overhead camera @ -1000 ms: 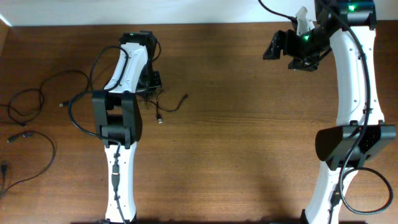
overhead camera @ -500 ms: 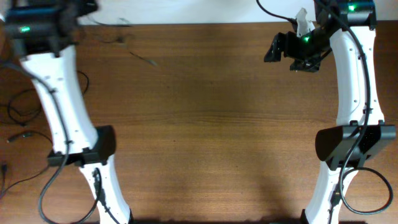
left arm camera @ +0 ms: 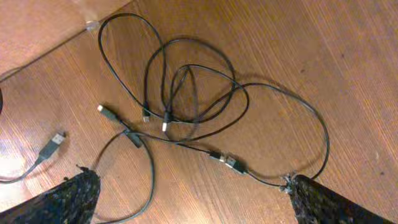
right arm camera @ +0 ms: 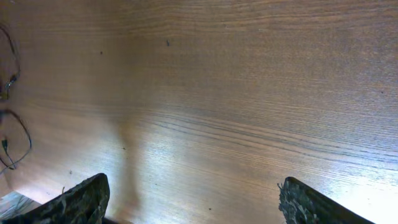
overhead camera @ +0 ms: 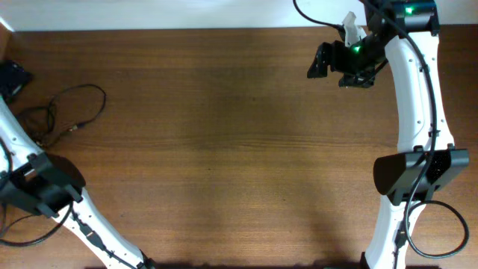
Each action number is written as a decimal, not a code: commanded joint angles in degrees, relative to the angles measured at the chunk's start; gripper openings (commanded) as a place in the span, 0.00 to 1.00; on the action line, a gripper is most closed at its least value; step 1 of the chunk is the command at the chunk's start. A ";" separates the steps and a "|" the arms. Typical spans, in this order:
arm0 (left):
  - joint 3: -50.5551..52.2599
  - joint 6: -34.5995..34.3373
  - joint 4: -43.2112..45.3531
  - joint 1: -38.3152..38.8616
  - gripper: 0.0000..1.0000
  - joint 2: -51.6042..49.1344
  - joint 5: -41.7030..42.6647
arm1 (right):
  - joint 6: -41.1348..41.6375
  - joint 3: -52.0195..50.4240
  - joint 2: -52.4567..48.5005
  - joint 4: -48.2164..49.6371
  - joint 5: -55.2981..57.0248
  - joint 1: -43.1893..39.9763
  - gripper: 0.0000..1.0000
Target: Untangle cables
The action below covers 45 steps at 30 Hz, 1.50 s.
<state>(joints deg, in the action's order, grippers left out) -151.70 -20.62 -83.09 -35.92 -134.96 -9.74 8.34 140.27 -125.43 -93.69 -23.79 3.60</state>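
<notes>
The cables (left arm camera: 198,112) are thin black cords lying in loose overlapping loops on the wooden table, directly ahead of my left gripper (left arm camera: 193,202). One loose end has a silver USB tip (left arm camera: 56,138), and two plugs are joined (left arm camera: 229,162) near the right finger. The left jaws stand wide open over the table; one cord curves between them and another runs close by the right fingertip. From overhead, the cables (overhead camera: 52,113) lie at the far left beside my left gripper (overhead camera: 10,77). My right gripper (overhead camera: 323,61) hangs open at the back right, holding nothing.
The table's back edge (overhead camera: 187,28) runs along a white wall. The left arm's base link (overhead camera: 41,187) lies over the table's left side. In the right wrist view, more thin cords (right arm camera: 7,87) show at the far left edge, far from the right gripper (right arm camera: 196,202).
My left arm swung from the table's middle out to the far left edge, and its gripper went from shut to open. The cord that lay near the middle is gone from there. The right arm shifted slightly left.
</notes>
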 commanded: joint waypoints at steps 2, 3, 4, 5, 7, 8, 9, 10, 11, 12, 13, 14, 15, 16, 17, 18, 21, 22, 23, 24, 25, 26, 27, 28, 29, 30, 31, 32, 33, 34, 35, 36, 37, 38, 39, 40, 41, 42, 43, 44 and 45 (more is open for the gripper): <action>-0.22 0.96 -0.11 0.20 1.00 1.97 4.76 | -0.63 -0.50 -0.63 -0.24 0.50 0.57 0.89; -0.22 0.98 -0.35 1.16 0.99 3.98 5.68 | -0.63 -0.50 -0.63 -0.24 0.46 0.57 0.92; -0.22 1.49 -0.55 2.01 1.00 5.70 5.75 | -0.61 -0.50 -0.63 -0.59 0.48 0.57 0.95; -0.22 2.69 -1.18 3.65 1.00 9.53 6.14 | -0.61 -0.50 -0.61 -0.66 0.48 0.57 0.97; -0.22 4.94 -2.54 6.36 1.00 15.21 7.04 | -0.63 -0.48 -0.11 -1.09 0.46 0.57 0.98; -0.22 5.16 -3.37 8.17 0.99 17.86 7.19 | -0.63 -0.48 0.83 -1.33 0.48 0.52 0.98; -0.22 6.21 -4.26 10.88 0.99 20.15 7.69 | -0.63 -0.46 2.56 -1.36 0.50 0.52 0.98; -0.22 6.54 -5.01 12.85 1.00 20.96 7.76 | -0.63 -0.46 4.26 -1.38 0.50 0.52 0.98; -0.22 8.00 -5.81 15.47 0.99 21.44 9.05 | -0.63 -0.46 6.71 -1.51 0.50 0.52 0.98; -0.22 9.03 -7.63 19.74 1.00 21.49 10.56 | -0.63 -0.46 9.60 -1.73 0.50 0.52 0.99; -0.22 10.12 -9.03 24.24 0.99 21.49 10.56 | -0.68 -0.46 13.11 -2.43 0.57 0.52 0.99; -0.22 10.93 -9.40 28.65 1.00 21.49 10.43 | -0.87 -0.46 15.98 -3.54 1.88 0.52 0.99; -0.22 11.17 -9.70 32.39 0.99 21.49 10.43 | -0.85 -0.46 18.58 -3.65 3.41 0.52 0.99; -0.22 11.34 -10.40 35.34 0.99 21.49 10.40 | -0.85 -0.46 20.72 -3.65 3.50 0.52 1.00; -0.22 11.32 -11.10 37.68 1.00 21.49 10.40 | -0.85 -0.46 22.60 -3.65 3.52 0.52 1.00; -0.22 11.32 -11.98 40.46 0.99 21.46 10.43 | -0.87 -0.50 24.83 -3.65 3.52 0.52 0.99; -0.20 11.32 -13.49 46.82 0.99 21.46 10.40 | -0.87 -4.42 31.93 -3.65 3.56 0.52 0.99; -0.20 11.32 -13.46 48.09 0.99 21.46 10.40 | -0.85 -9.42 35.01 -3.65 4.92 0.52 0.99; -0.20 11.32 -13.46 48.83 0.99 21.46 10.40 | -0.85 -17.29 38.82 -3.63 7.98 0.52 0.98; -0.20 11.32 -13.44 48.94 0.99 21.46 10.43 | -0.85 -21.62 40.37 -3.63 9.57 0.52 0.99; -0.20 11.30 -13.44 48.94 0.99 21.46 10.43 | -0.85 -24.48 40.76 -3.63 10.58 0.52 0.99; -0.20 11.32 -13.44 48.94 0.99 21.46 10.43 | -0.85 -26.25 40.50 -3.63 10.58 0.52 0.99; -0.20 11.30 -13.46 48.94 0.99 21.46 10.43 | -0.83 -26.93 39.76 -3.58 10.56 0.52 0.99; -0.20 11.30 -13.46 48.94 0.99 21.46 10.43 | -0.83 -26.93 39.54 -3.13 10.56 0.52 0.99; -0.20 11.32 -13.46 48.94 0.99 21.46 10.43 | -0.83 -26.91 39.56 -2.51 10.56 0.52 0.99; -0.20 11.30 -13.46 48.96 0.99 21.46 10.43 | -0.83 -26.91 39.56 -2.56 10.56 0.52 0.99; -0.20 11.30 -13.46 48.96 0.99 21.46 10.43 | -0.83 -26.91 39.56 -2.58 10.54 0.52 0.99; -0.20 11.32 -13.46 48.94 0.99 21.46 10.43 | -0.83 -26.91 39.56 -2.58 10.56 0.52 0.99; -0.20 11.32 -13.46 48.89 0.99 21.46 10.43 | -0.85 -26.91 39.56 -2.56 10.58 0.52 0.99; -0.20 11.30 -13.46 48.89 1.00 21.46 10.43 | -0.85 -26.91 39.56 -2.64 10.56 0.52 0.99; -0.20 11.32 -13.46 48.89 1.00 21.46 10.43 | -0.85 -26.91 39.56 -3.30 10.58 0.52 0.99; -0.20 11.30 -13.46 48.89 0.99 21.46 10.43 | -0.85 -26.91 39.56 -3.56 10.58 0.52 0.99; -0.20 11.30 -13.46 48.92 0.99 21.46 10.43 | -0.85 -26.91 39.56 -3.54 10.58 0.52 0.99; -0.20 11.32 -13.46 48.89 0.99 21.46 10.43 | -0.85 -26.91 39.56 -3.50 11.02 0.52 0.99; -0.20 11.30 -13.46 48.89 0.99 21.46 10.43 | -0.87 -26.91 39.56 -3.13 11.45 0.52 0.99; -0.20 11.32 -13.46 48.89 0.99 21.46 10.43 | -0.87 -26.93 39.65 -2.08 12.83 0.63 0.99; -0.20 11.32 -13.46 48.89 0.99 21.46 10.43 | -0.90 -27.08 40.28 0.59 14.69 1.01 0.99; -0.20 11.32 -13.46 48.89 0.99 21.46 10.43 | -1.11 -27.78 41.33 4.13 16.65 1.90 0.99; -0.20 11.30 -13.46 48.92 0.99 21.46 10.43 | -1.16 -29.20 42.77 7.21 18.18 2.71 0.99; -0.20 11.32 -13.46 48.89 0.99 21.46 10.43 | -2.16 -32.54 45.40 10.71 18.51 3.19 0.99; -0.20 11.32 -13.49 48.89 0.99 21.46 10.43 | -2.19 -36.33 47.80 13.88 19.10 3.19 0.99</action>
<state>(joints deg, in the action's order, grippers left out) -151.76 -10.04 -96.60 12.75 -113.47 0.67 7.22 109.25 -83.00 -83.59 -7.73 6.11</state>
